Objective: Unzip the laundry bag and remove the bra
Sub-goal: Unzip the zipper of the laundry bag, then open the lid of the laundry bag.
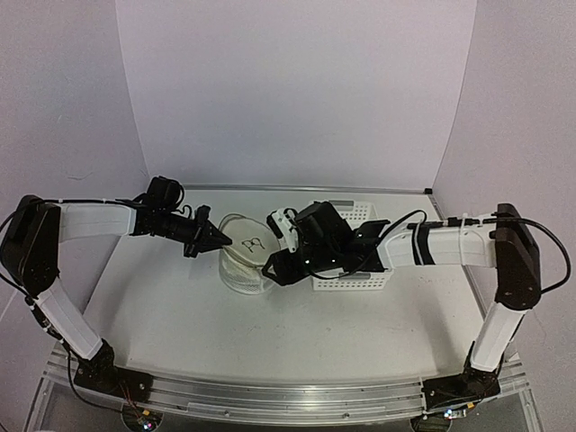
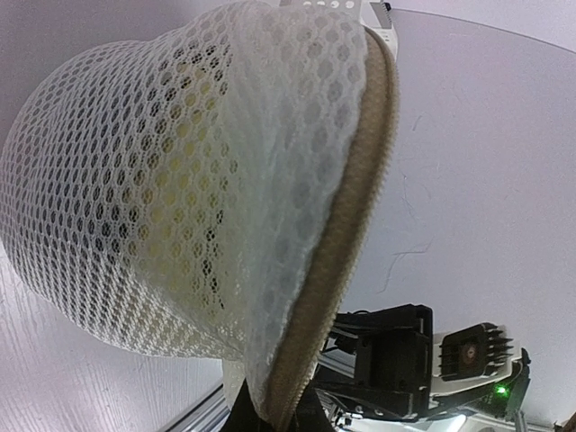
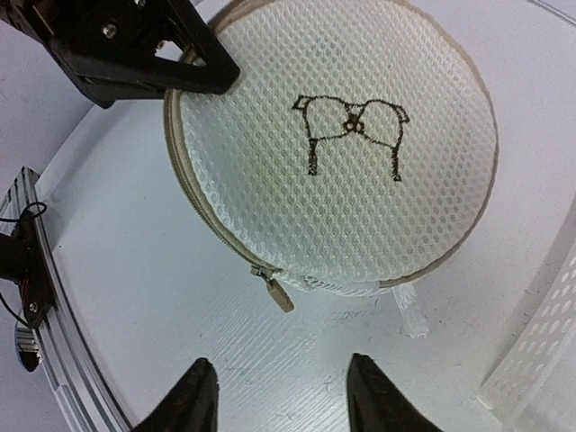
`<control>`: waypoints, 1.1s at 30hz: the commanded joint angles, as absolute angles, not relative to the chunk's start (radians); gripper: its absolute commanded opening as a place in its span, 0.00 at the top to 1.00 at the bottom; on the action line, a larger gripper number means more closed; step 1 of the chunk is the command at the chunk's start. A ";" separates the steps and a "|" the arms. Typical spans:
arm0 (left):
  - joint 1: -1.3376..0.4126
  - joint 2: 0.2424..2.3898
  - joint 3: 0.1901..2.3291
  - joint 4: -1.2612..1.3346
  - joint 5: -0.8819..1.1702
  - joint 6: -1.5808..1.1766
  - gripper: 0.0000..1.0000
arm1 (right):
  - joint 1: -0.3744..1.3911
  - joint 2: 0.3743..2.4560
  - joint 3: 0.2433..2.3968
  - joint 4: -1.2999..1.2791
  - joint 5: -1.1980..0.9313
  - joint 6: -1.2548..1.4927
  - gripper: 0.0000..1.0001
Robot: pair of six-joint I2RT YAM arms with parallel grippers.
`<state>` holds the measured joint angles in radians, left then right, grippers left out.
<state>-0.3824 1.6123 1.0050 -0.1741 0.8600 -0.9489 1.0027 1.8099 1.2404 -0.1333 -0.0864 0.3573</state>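
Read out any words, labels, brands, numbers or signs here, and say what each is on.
No words, brands or numbers are readable in any view.
One sign only: a black outline drawing of a bra, on the flat circular face of the round white mesh laundry bag.
The small tan zip pull shows no legible marking.

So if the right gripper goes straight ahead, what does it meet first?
Probably the zipper pull on the side of the laundry bag, almost straight ahead of the right gripper, though depth is unclear.
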 commanded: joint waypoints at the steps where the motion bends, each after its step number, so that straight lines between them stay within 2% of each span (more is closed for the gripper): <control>1: -0.379 1.591 0.990 -0.135 0.885 -0.875 1.00 | 1.000 1.667 1.213 -0.138 -0.062 0.310 0.42; 11: -0.379 1.599 0.965 -0.148 0.945 -0.753 1.00 | 0.964 1.572 1.208 -0.276 0.082 0.221 0.16; 15: -0.379 1.593 0.941 -0.155 0.963 -0.705 0.92 | 0.928 1.562 1.221 -0.307 0.070 0.193 0.09; 23: -0.378 1.557 0.934 -0.178 0.972 -0.602 0.67 | 0.847 1.619 1.317 -0.359 -0.054 0.155 0.03; 27: -0.371 1.527 0.969 -0.230 0.937 -0.554 0.49 | 0.810 1.666 1.395 -0.379 -0.124 0.150 0.02; 33: -0.341 1.463 1.047 -0.381 0.797 -0.480 0.34 | 0.780 1.791 1.565 -0.429 -0.205 0.170 0.02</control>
